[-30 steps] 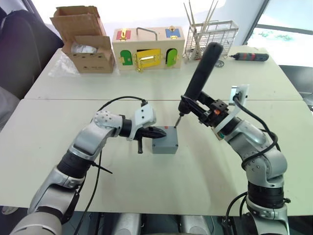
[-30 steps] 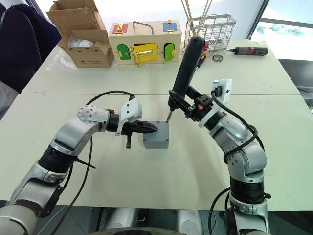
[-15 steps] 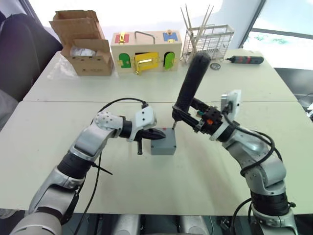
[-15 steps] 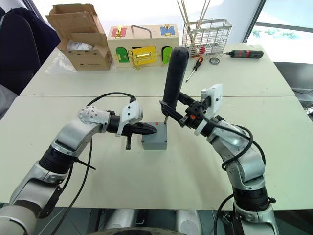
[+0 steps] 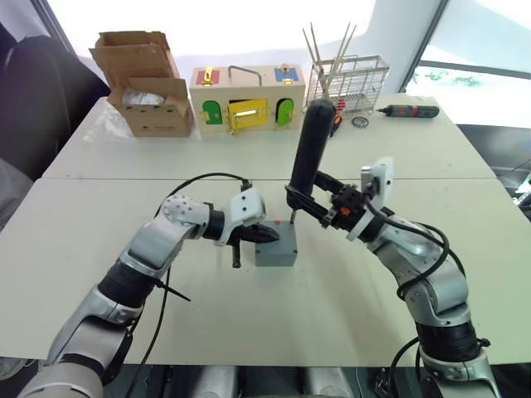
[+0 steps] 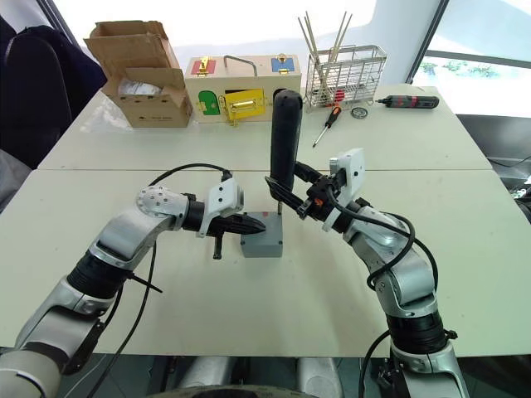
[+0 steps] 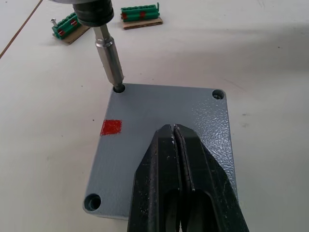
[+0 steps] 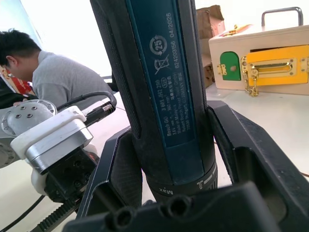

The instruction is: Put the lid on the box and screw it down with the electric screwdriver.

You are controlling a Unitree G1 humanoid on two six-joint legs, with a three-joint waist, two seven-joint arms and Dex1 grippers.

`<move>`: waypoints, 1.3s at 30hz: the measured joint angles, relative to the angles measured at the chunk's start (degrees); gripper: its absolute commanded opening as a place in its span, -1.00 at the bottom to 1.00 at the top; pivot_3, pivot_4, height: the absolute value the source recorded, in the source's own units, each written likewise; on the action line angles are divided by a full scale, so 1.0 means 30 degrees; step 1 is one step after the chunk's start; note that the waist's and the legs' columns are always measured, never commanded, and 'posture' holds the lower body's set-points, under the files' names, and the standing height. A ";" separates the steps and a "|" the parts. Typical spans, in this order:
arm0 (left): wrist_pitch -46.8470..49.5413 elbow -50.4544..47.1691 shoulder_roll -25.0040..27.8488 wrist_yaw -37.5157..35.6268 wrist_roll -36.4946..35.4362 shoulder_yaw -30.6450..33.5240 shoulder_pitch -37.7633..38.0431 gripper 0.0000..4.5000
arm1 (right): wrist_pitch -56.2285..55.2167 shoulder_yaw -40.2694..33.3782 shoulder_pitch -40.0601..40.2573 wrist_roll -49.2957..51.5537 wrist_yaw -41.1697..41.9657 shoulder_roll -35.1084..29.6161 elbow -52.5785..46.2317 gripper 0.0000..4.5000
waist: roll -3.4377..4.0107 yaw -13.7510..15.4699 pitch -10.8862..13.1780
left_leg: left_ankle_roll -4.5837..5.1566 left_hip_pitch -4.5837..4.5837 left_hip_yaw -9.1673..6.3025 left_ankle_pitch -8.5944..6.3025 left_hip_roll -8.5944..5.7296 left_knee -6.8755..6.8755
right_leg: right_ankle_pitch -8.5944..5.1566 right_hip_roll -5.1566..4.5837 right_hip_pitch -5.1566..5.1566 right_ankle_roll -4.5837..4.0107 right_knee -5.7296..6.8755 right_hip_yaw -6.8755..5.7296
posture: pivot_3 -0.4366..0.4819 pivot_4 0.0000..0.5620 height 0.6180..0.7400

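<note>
On the near white table [image 5: 348,282], left eye view: the grey box [image 5: 276,245] sits at centre with the lid [image 5: 279,236] on top. The left pincer [image 5: 267,236], closed and empty, rests its tips on the lid. The right pincer [image 5: 322,209] grips the electric screwdriver [image 5: 308,149], held near upright, bit down at a far corner of the lid. A second table abuts behind, carrying a cardboard box [image 5: 149,83], a wooden box [image 5: 246,93] with coloured doors, a wire rack [image 5: 353,75] and a slim black tool [image 5: 411,110]. Bright windows lie beyond.

Right eye view: same layout; a small red-handled screwdriver [image 6: 325,126] lies before the rack.

Left wrist view: the bit [image 7: 110,60] stands in one corner screw hole of the lid, which bears a red square mark [image 7: 111,127]. The closed fingers [image 7: 164,183] hide part of the lid. Two green terminal blocks [image 7: 140,10] lie beyond.

Right wrist view: the driver's blue label reads "Bosch GO" with further small print, a "25" symbol and "Max" on the collar. A person [image 8: 53,82] sits in the background, partly cut off.
</note>
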 measured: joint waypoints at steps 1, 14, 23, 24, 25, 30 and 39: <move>0.0000 -0.0049 0.0000 0.0013 -0.0001 0.0001 0.0047 -1.00 | -0.0046 0.0049 0.0000 -0.0048 0.0013 0.0000 0.0010 -0.13 | -0.0001 0.0029 -0.0003 | 0.0000 0.0000 0.0001 0.0000 0.0000 0.0000 | 0.0000 0.0000 0.0001 0.0000 -0.0002 0.0001 | -0.05 -0.47 0.92; -0.0028 -0.0170 -0.0002 0.0109 0.0003 -0.0044 0.0196 -1.00 | -0.0363 0.0304 0.0182 -0.0400 0.0089 -0.0002 0.0016 -0.13 | -0.0038 0.0419 -0.0041 | -0.0003 0.0006 0.0006 -0.0002 -0.0001 0.0002 | -0.0001 -0.0003 0.0028 -0.0002 -0.0038 0.0005 | -0.05 -0.47 0.92; -0.0073 -0.0139 -0.0036 0.0257 0.0028 -0.0057 0.0196 -1.00 | -0.0500 0.0267 0.0249 -0.0363 0.0192 -0.0010 0.0082 -0.13 | -0.0042 0.0430 -0.0044 | -0.0003 0.0006 0.0006 -0.0002 -0.0001 0.0002 | -0.0001 -0.0004 0.0033 -0.0003 -0.0046 0.0004 | -0.05 -0.47 0.92; -0.0073 -0.0140 -0.0042 0.0270 0.0030 -0.0060 0.0197 -1.00 | -0.0507 0.0267 0.0249 -0.0362 0.0194 -0.0010 0.0091 -0.13 | -0.0042 0.0433 -0.0044 | -0.0003 0.0006 0.0006 -0.0002 -0.0001 0.0002 | -0.0001 -0.0004 0.0033 -0.0002 -0.0046 0.0005 | -0.05 -0.47 0.92; -0.0074 -0.0139 -0.0047 0.0277 0.0030 -0.0062 0.0197 -1.00 | -0.0509 0.0267 0.0249 -0.0362 0.0195 -0.0009 0.0097 -0.13 | -0.0042 0.0435 -0.0044 | -0.0003 0.0006 0.0005 -0.0002 -0.0001 0.0002 | -0.0001 -0.0005 0.0034 -0.0002 -0.0047 0.0005 | -0.05 -0.47 0.92; -0.0105 -0.0134 -0.0092 0.0319 0.0093 -0.0092 0.0196 -1.00 | -0.0665 0.0258 0.0238 -0.0347 0.0190 0.0055 0.0279 -0.13 | -0.0052 0.0448 -0.0050 | -0.0003 0.0006 0.0005 -0.0003 -0.0001 0.0002 | -0.0001 -0.0006 0.0037 -0.0003 -0.0052 0.0005 | -0.05 -0.47 0.92; -0.0220 -0.0127 -0.0116 0.0328 0.0195 -0.0134 0.0199 -1.00 | -0.0683 -0.0286 0.0571 -0.0115 -0.0014 0.0360 0.0357 -0.13 | -0.0058 0.0462 -0.0054 | -0.0003 0.0007 0.0002 -0.0004 -0.0001 0.0000 | -0.0001 -0.0011 0.0042 -0.0004 -0.0068 0.0004 | -0.05 -0.47 0.92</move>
